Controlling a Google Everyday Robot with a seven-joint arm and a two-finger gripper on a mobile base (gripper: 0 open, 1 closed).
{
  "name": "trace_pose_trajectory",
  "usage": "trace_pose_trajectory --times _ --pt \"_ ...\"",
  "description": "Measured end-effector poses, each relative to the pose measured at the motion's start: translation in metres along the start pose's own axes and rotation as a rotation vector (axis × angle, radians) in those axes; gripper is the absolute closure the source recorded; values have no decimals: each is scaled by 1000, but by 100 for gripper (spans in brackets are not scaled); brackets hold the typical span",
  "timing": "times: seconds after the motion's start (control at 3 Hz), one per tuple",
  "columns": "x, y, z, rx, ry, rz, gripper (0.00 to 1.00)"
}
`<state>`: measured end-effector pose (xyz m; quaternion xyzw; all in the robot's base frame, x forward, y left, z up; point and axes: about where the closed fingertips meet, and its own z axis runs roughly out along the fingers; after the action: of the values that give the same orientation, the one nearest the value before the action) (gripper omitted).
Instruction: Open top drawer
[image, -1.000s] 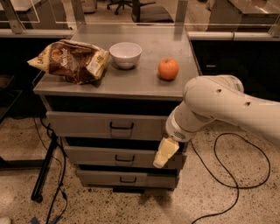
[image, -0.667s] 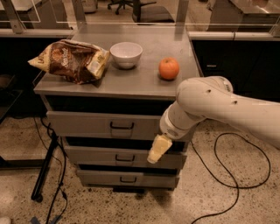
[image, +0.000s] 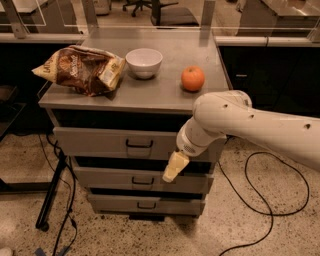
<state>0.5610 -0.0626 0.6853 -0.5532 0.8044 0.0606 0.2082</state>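
Just off target: gripper (image: 175, 167) hangs below and to the right of the handle (image: 139, 144) on the top drawer (image: 95, 142).
Top drawer looks shut, uppermost of three grey fronts, black handle at its centre. Handle's long axis runs level, left to right. Gripper points down in front of the second drawer (image: 110, 178), right of the handle and apart from it. How wide it stands cannot be told; nothing seen in its hold. Likely next: travel up and left to the handle, then pull straight out.
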Motion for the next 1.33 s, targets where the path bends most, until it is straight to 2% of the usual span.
trace_pose_trajectory --times 0.33,0.67,1.0,1.33 --pt "-1 -4 11 2 1 9 0" --pt "-14 -26 18 37 0 -9 0" --pt "-14 -23 25 24 12 -12 0" --pt "-3 -2 43 -36 48 -11 0"
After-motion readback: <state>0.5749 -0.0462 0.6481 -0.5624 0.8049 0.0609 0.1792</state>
